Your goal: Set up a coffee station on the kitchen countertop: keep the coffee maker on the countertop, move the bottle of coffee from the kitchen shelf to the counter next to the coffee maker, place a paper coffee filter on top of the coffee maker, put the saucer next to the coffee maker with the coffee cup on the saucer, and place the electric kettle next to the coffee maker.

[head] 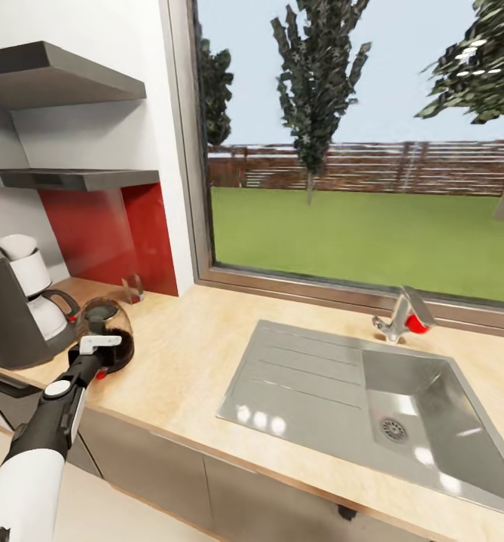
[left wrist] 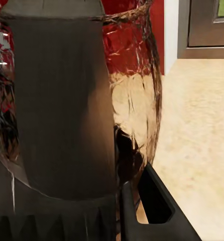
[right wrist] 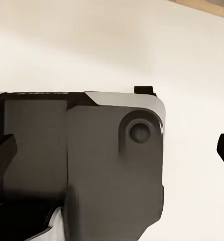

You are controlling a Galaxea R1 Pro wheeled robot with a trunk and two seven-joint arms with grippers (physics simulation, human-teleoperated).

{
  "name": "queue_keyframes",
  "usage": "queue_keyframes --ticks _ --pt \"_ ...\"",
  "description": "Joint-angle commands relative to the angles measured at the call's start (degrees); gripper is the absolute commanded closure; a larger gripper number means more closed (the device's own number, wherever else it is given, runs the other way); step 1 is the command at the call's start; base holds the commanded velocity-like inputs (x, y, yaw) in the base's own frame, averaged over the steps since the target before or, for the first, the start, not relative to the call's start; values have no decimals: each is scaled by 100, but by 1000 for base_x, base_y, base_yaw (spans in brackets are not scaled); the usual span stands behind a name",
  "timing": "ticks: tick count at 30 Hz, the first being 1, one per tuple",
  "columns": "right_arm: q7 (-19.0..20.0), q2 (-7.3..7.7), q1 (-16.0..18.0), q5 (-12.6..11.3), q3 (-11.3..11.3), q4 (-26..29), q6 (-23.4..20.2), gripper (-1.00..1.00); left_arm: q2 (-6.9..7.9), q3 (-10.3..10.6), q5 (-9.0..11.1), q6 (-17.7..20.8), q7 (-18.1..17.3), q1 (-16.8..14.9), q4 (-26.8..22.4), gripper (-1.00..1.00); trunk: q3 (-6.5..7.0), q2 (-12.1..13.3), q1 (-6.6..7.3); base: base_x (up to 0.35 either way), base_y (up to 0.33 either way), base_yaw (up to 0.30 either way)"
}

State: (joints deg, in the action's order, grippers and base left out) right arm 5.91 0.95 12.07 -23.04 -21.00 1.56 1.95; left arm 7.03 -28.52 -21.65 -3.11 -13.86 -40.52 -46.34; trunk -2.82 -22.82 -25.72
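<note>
The left gripper (head: 103, 348) is at the round-bellied dark-tinted glass electric kettle (head: 108, 331), grip unclear, already standing on the light tan wood-look kitchen countertop (head: 191, 354) just beside the tall grey coffee maker (head: 14, 305); filter and saucer apparently already placed, bottle and cup not in view.

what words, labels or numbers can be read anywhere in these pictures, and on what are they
None can be read.
The right wrist view shows a short pale mark along the top edge of a dark grey robot part; it is too small and blurred to read.
The coffee maker, the kettle at the left claw, the sink and the tap bear no text.
</note>
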Motion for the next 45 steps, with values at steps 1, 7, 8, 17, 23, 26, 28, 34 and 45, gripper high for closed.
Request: queue_keyframes --ticks 1,7,8,17,23,26,28,34,45 --pt "24 1 6 -60 -45 -7 18 -100 3 -29 -94 -34 -38 -4 11 100 -14 -10 -6 88 13 0" --pt "24 1 6 -60 -45 -7 21 -100 9 -26 -94 -37 -37 -6 11 100 -14 -10 -6 16 4 0" --pt "24 1 6 -60 -45 -7 19 -100 11 -28 -94 -35 -37 -4 11 100 -14 -10 -6 1 59 0" --pt "25 1 6 -60 -45 -7 18 -100 9 -31 -94 -32 -37 -1 11 100 -14 -10 -6 0 176 0" --pt "24 1 6 -60 -45 -7 20 -100 1 -14 -94 -47 -42 -3 11 100 -14 -10 -6 0 4 0" --pt "24 1 6 -60 -45 -7 19 -100 2 -19 -100 -45 -38 0 6 -100 -14 -10 -6 0 0 0" --pt "24 1 6 -60 -45 -7 20 -100 7 -21 -102 -48 -32 0 5 -100 -14 -10 -6 0 0 0" --pt "24 1 6 -60 -45 -8 19 -100 9 -22 -94 -49 -29 0 3 -100 -14 -10 -6 0 0 0" --pt "24 1 6 -60 -45 -8 20 -100 1 -22 -94 -49 -29 0 2 -100 -14 -10 -6 0 0 0"
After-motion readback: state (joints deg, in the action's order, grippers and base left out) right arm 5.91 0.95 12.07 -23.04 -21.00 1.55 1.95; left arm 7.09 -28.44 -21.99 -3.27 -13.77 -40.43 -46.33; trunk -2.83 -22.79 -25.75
